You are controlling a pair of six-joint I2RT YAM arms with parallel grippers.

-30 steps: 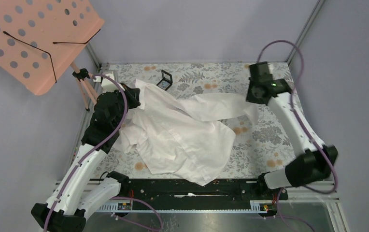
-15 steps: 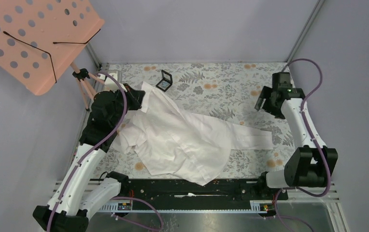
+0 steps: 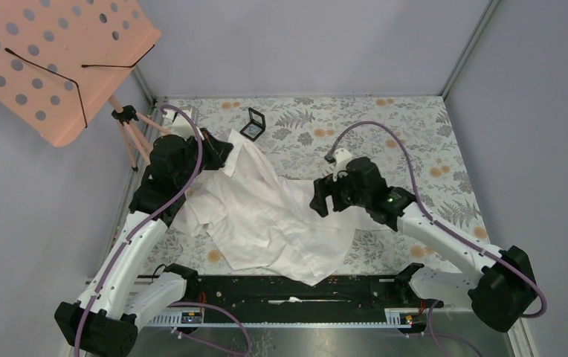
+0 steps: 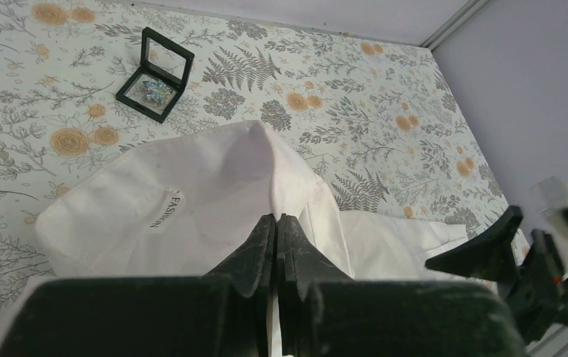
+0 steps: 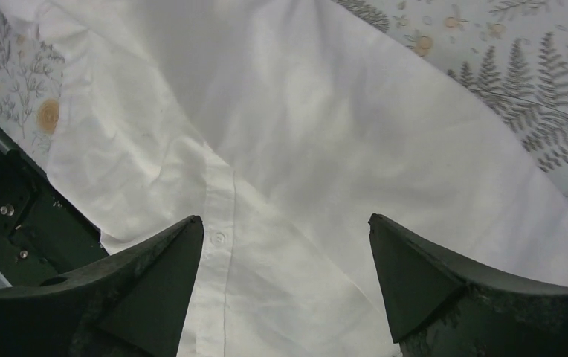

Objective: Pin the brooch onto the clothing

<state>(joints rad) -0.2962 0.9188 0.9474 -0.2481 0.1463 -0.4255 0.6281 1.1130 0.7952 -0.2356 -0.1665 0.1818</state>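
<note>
The left gripper point(image 4: 275, 227) clamps the shirt point(image 4: 214, 178) by its collar, likely anchoring it. The right gripper point(image 5: 285, 245) hangs spread and empty above the shirt's buttoned front. The brooch point(image 4: 153, 91) lies beyond the collar.

pink perforated board point(image 3: 58, 44): far left | black case point(image 3: 253, 123): open, on floral cloth point(image 3: 415, 134)

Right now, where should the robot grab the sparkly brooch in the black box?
Probably pinch the brooch by its outer edges, coming straight down: it lies flat inside the open black case, whose rim and raised lid block a sideways approach.
</note>
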